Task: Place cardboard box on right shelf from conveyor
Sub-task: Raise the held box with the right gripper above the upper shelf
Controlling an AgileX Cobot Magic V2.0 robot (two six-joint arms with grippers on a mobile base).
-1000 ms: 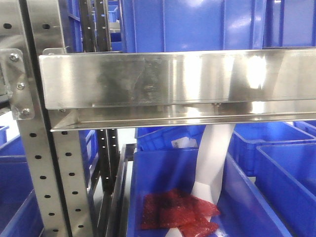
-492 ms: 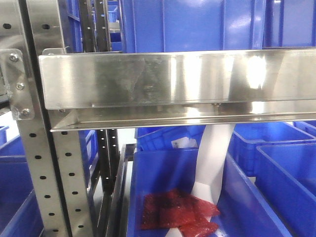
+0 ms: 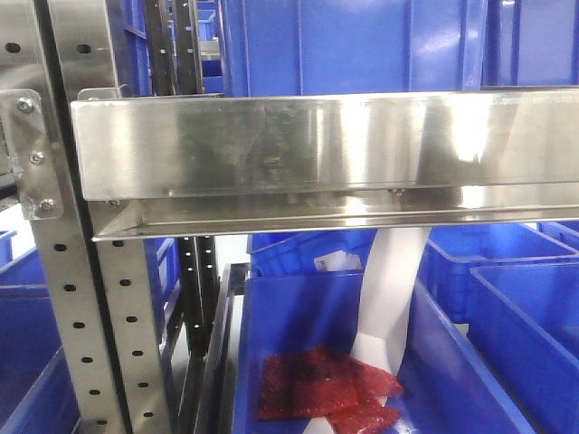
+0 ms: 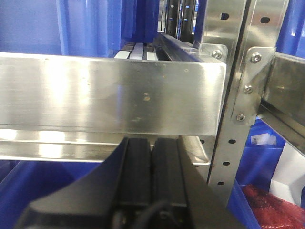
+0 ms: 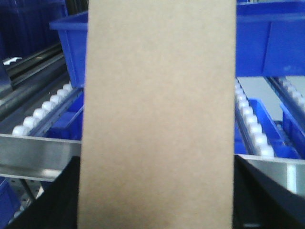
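I see right pincer pinching cardboard box, dark fingers either side; box fills right wrist view, before right shelf front rail, roller tracks, blue bins behind. My left pincer pressed together, facing steel rail.

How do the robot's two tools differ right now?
The left tool is shut on nothing, its black fingers pressed together; the right tool grips a tan cardboard box between spread fingers. The left tool faces a steel shelf rail, while the right tool looks over roller tracks and blue bins. Both have dark fingers.
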